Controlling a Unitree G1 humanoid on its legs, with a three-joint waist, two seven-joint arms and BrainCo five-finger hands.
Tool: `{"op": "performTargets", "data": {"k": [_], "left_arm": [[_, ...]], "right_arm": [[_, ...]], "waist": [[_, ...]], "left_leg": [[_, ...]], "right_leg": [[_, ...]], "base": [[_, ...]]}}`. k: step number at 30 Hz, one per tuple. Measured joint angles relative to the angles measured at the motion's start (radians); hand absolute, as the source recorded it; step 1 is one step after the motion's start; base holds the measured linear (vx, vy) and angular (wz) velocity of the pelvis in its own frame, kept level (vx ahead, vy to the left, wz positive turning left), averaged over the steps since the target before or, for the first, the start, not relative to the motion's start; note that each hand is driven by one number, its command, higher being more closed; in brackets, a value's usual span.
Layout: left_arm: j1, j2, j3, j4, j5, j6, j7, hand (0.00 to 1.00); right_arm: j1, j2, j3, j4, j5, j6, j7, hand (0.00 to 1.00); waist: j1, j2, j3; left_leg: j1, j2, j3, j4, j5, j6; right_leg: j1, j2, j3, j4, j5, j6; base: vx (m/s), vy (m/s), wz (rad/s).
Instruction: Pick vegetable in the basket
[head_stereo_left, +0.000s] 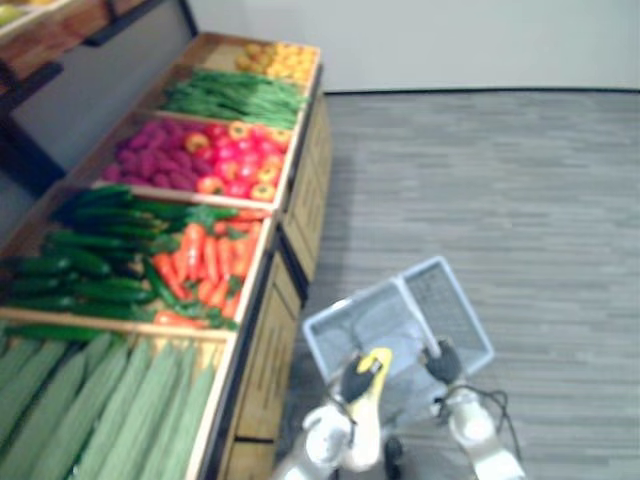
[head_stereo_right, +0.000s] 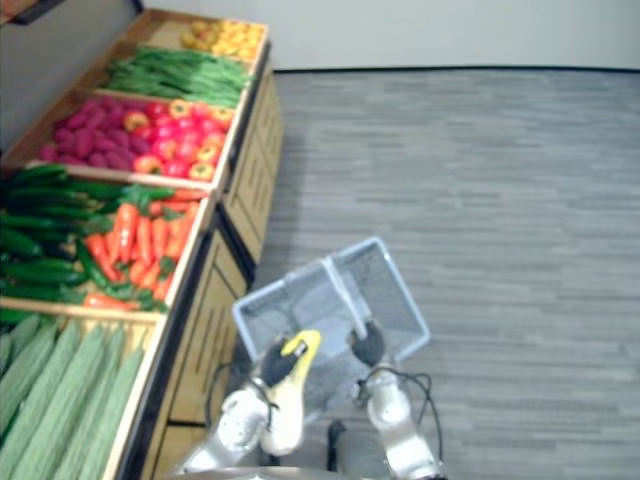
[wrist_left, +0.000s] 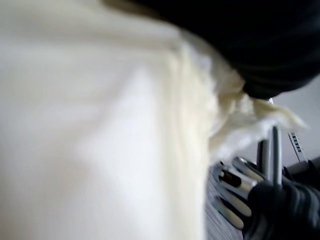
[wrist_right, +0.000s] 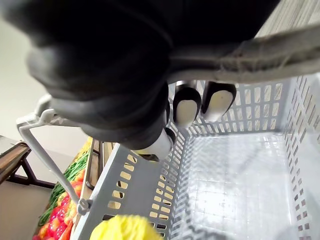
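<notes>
Vegetable (head_stereo_left: 376, 362), yellow at the tip with a pale husk-like body, is in the left hand (head_stereo_left: 355, 382), whose fingers are wrapped round it. It sits at the near rim of the grey slotted basket (head_stereo_left: 350, 303). In the right wrist view its yellow tip lies just inside the basket wall. The right hand (head_stereo_left: 441, 362) has its fingers curled round the handle (wrist_right: 280, 50), carrying the basket above the floor (head_stereo_left: 500, 180). The wooden produce stand (head_stereo_left: 262, 350) is just beside the basket's left side, with carrots (head_stereo_left: 205, 265) in the second nearest compartment.
</notes>
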Motion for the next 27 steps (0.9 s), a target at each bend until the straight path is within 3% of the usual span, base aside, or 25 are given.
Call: {"op": "performTargets", "data": {"k": [1,3,4,7,8,9,10,12,13,14,15,16,18,20,24,26,27], "left_arm": [[-0.004,0.002,-0.009,0.0,0.0,0.0,0.0,1.0],[-0.013,0.003,-0.022,0.0,0.0,0.0,0.0,1.0],[-0.028,0.005,-0.045,0.003,0.0,0.0,0.0,1.0],[-0.055,0.014,-0.088,0.019,0.0,0.003,0.002,1.0],[-0.066,0.018,-0.099,0.029,-0.001,0.009,0.009,1.0],[-0.071,0.021,-0.098,0.03,0.0,0.009,0.014,0.0],[-0.085,0.025,-0.098,0.03,0.0,0.009,0.027,0.0],[-0.108,0.026,-0.094,0.034,0.0,0.008,0.049,0.0],[-0.127,0.025,-0.093,0.054,0.002,0.006,0.061,0.0],[-0.135,0.026,-0.089,0.068,0.003,0.007,0.063,0.0],[-0.149,0.029,-0.079,0.096,0.017,0.011,0.069,0.0],[-0.18,0.002,-0.054,0.168,0.039,0.028,0.074,0.0],[-0.223,0.004,-0.046,0.234,0.091,0.052,0.073,0.0],[-0.254,0.006,-0.037,0.274,0.135,0.071,0.072,0.0],[-0.226,-0.006,-0.002,0.262,0.162,0.072,0.062,0.0],[-0.193,-0.013,0.035,0.267,0.177,0.072,0.088,0.0],[-0.186,-0.014,0.056,0.266,0.177,0.073,0.095,0.0]], "right_arm": [[-0.001,0.001,0.026,-0.006,0.0,-0.001,0.0,1.0],[0.003,0.002,0.063,-0.015,-0.002,-0.005,0.003,1.0],[0.006,0.005,0.067,-0.019,-0.004,-0.006,0.013,1.0],[0.009,0.015,0.091,-0.019,-0.004,-0.005,0.027,1.0],[0.011,0.022,0.099,-0.02,-0.003,-0.005,0.028,1.0],[0.01,0.026,0.1,-0.022,-0.002,-0.005,0.029,1.0],[0.011,0.029,0.101,-0.041,0.005,-0.006,0.032,1.0],[0.011,0.029,0.1,-0.07,0.013,-0.006,0.036,1.0],[0.013,0.027,0.1,-0.08,0.022,-0.006,0.042,1.0],[0.015,0.027,0.101,-0.083,0.035,-0.006,0.045,1.0],[0.034,0.029,0.114,-0.096,0.052,-0.006,0.055,1.0],[0.044,0.007,0.135,-0.1,0.059,-0.006,0.066,1.0],[0.077,-0.005,0.153,-0.145,0.088,-0.007,0.085,1.0],[0.097,-0.007,0.154,-0.199,0.098,-0.007,0.096,1.0],[0.118,-0.022,0.142,-0.261,0.173,-0.02,0.133,1.0],[0.115,-0.025,0.157,-0.26,0.206,-0.023,0.151,1.0],[0.113,-0.04,0.173,-0.257,0.208,-0.023,0.153,1.0]], "waist": [[0.011,-0.002,-0.001],[0.004,-0.033,-0.01],[-0.009,-0.05,-0.006],[-0.023,-0.056,-0.001],[-0.04,-0.064,-0.002],[-0.043,-0.065,-0.003],[-0.045,-0.065,-0.004],[-0.045,-0.065,-0.004],[-0.045,-0.068,-0.006],[-0.045,-0.074,-0.009],[-0.043,-0.101,-0.02],[-0.048,-0.061,-0.017],[-0.05,-0.042,-0.017],[-0.077,-0.046,-0.014],[-0.071,-0.058,-0.009],[-0.067,-0.05,-0.006],[-0.063,-0.035,-0.004]], "left_leg": [[0.027,0.0,0.032,-0.016,0.031,0.009],[0.074,-0.04,0.077,-0.06,0.015,0.039],[0.13,-0.07,0.091,-0.113,0.014,0.06],[0.245,-0.079,0.131,-0.133,0.001,0.112],[0.286,-0.077,0.13,-0.135,-0.004,0.114],[0.298,-0.073,0.13,-0.135,-0.004,0.114],[0.308,-0.06,0.13,-0.135,-0.004,0.114],[0.309,-0.04,0.13,-0.135,-0.015,0.096],[0.318,-0.032,0.134,-0.133,-0.032,0.068],[0.326,-0.032,0.143,-0.132,-0.042,0.053],[0.346,-0.047,0.16,-0.126,-0.072,0.019],[0.355,-0.007,0.164,-0.105,-0.104,-0.004],[0.356,0.036,0.184,-0.094,-0.109,-0.01],[0.366,0.054,0.183,-0.102,-0.099,-0.014],[0.391,0.06,0.186,-0.086,-0.081,-0.016],[0.351,0.079,0.188,0.001,-0.082,-0.016],[0.308,0.112,0.185,0.083,-0.089,-0.003]], "right_leg": [[0.016,0.001,0.04,-0.009,-0.008,0.015],[0.02,-0.04,0.071,0.026,-0.048,0.055],[-0.007,-0.059,0.055,0.138,-0.069,0.092],[-0.142,-0.127,-0.081,0.533,-0.053,0.166],[-0.164,-0.169,-0.145,0.611,-0.081,0.122],[-0.177,-0.185,-0.172,0.621,-0.092,0.105],[-0.205,-0.204,-0.212,0.592,-0.104,0.086],[-0.237,-0.218,-0.25,0.452,-0.101,0.089],[-0.239,-0.221,-0.262,0.306,-0.066,0.101],[-0.231,-0.222,-0.264,0.216,-0.006,0.09],[-0.214,-0.232,-0.262,0.058,0.197,0.049],[-0.196,-0.191,-0.257,0.053,0.182,0.077],[-0.184,-0.142,-0.257,0.024,0.178,0.071],[-0.183,-0.12,-0.267,0.028,0.172,0.063],[-0.148,-0.113,-0.273,0.012,0.144,0.068],[-0.11,-0.098,-0.299,-0.078,0.129,0.071],[-0.082,-0.085,-0.321,-0.105,0.126,0.066]], "base": [[0.37,0.303,-0.91],[0.39,0.293,-0.57],[0.26,0.154,-0.23],[0.32,0.143,-0.22],[0.42,0.108,0.07],[0.34,0.026,0.12],[0.32,-0.031,0.12],[0.32,-0.078,0.1],[0.26,-0.111,0.02],[0.35,-0.166,-0.09],[0.39,-0.203,-0.3],[0.45,-0.248,-0.35],[0.37,-0.229,-0.41],[0.2,-0.106,-0.16],[0.09,-0.043,-0.11],[0.04,-0.061,-0.06],[0.17,-0.01,0.09]]}}
